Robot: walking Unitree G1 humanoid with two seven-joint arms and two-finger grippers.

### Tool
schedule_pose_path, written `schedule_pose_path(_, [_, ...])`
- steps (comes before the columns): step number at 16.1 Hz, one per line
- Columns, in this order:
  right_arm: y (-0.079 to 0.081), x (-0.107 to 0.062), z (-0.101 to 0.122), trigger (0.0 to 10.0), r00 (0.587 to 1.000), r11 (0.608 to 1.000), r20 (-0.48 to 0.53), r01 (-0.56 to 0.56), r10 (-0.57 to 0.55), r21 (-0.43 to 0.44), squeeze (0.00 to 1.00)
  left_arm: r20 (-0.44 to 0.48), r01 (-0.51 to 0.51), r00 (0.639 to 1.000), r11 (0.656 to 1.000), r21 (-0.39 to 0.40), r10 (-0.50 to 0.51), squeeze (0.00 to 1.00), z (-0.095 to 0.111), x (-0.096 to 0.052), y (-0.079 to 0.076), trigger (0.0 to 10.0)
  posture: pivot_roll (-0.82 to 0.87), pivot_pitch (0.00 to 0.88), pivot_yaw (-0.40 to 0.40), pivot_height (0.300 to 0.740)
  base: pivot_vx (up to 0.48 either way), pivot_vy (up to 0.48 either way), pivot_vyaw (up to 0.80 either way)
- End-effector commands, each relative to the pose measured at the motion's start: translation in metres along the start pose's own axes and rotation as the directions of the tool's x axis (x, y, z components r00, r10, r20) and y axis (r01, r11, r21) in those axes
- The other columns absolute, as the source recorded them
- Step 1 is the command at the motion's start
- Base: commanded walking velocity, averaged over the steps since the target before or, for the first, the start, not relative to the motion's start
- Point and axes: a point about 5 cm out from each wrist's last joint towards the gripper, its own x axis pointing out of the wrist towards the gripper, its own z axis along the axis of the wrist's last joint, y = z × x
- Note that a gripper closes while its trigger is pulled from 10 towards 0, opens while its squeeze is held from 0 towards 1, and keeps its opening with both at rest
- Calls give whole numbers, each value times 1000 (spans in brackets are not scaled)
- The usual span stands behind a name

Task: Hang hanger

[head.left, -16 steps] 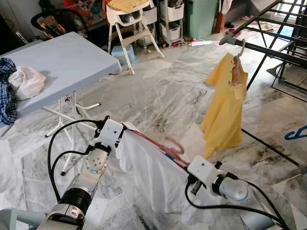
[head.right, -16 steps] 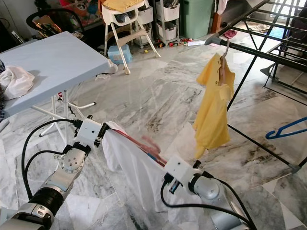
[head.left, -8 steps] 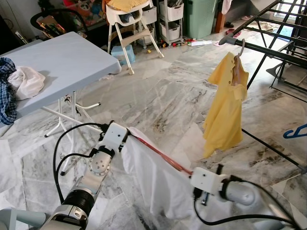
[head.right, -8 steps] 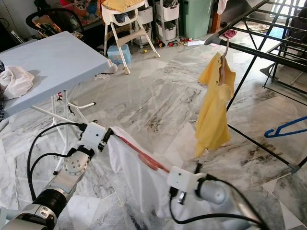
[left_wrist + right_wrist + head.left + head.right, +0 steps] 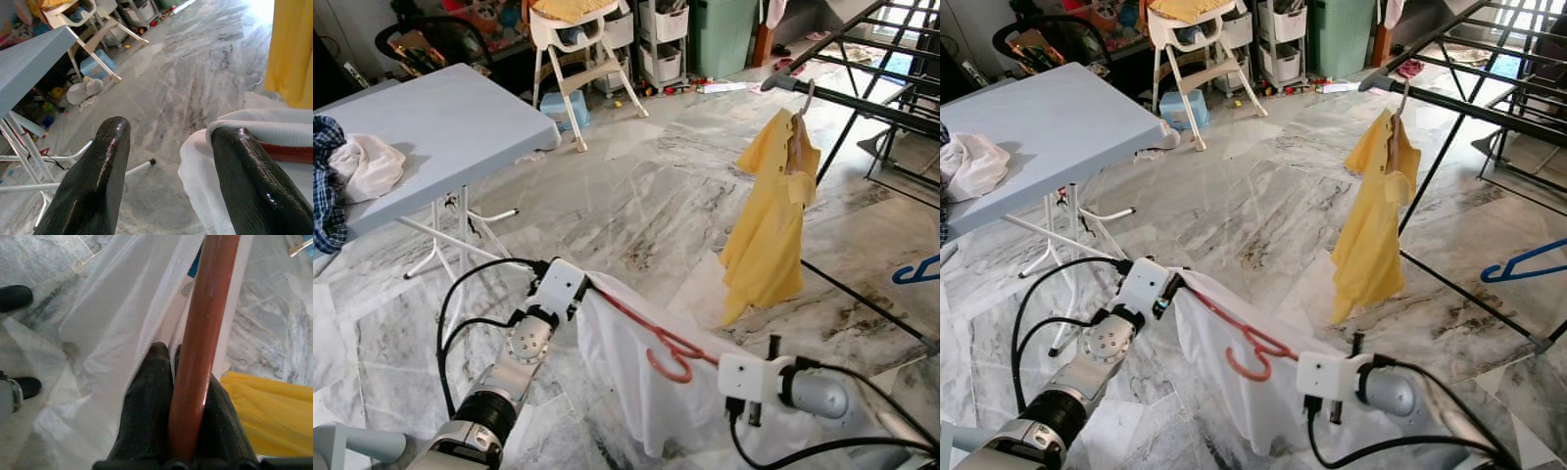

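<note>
Low in front of the robot, over the grey-veined marble floor (image 5: 636,196): one red hanger (image 5: 656,338), thin curved rod with its hook hanging down, carrying a white garment (image 5: 636,392) of soft, limp cloth that drapes toward the floor.

Right gripper (image 5: 188,396): at the hanger's end nearer the drying rack; jaws shut tight on the smooth red rod, white cloth bunched against one finger.

Left gripper (image 5: 171,161): at the hanger's opposite end, nearer the table; jaws parted wide, two glossy black rounded fingers (image 5: 98,171), the white cloth and a strip of red rod lying against one of them, nothing pinched between.

Drying rack (image 5: 862,88): black metal tubing, beyond the hanger toward the robot's right. A yellow polo shirt (image 5: 769,220) hangs from its front bar on its own hanger, between the rack and the white garment, apart from both grippers.

Blue hanger (image 5: 915,272): off the floor, by the rack.

Table (image 5: 440,127): pale blue folding top on white legs, left of the hanger, with crumpled clothes (image 5: 352,171) at its end.

White high chair (image 5: 578,49): beyond the table, plastic storage drawers (image 5: 661,39) beside it.
</note>
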Motion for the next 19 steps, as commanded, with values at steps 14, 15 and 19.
schedule_pose_path(14, [12, 16, -3, 10000, 999, 997, -44, 9, -6, 72, 0, 23, -8, 1000, 997, -74, 9, 0, 11, 3, -7, 10000, -192, 44, 145, 740, 0, 0, 0])
schedule_pose_path(15, [12, 15, -5, 10000, 999, 998, -49, 5, -2, 67, 0, 21, -15, 1000, 997, -73, 17, 0, 11, 3, -5, 10000, -192, 44, 145, 740, 0, 0, 0])
schedule_pose_path(19, [15, -2, -31, 10000, 993, 997, -116, -22, 31, 71, 0, 2, -67, 998, 997, -50, 67, 0, 8, 4, 17, 10000, -190, 46, 147, 740, 0, 0, 0])
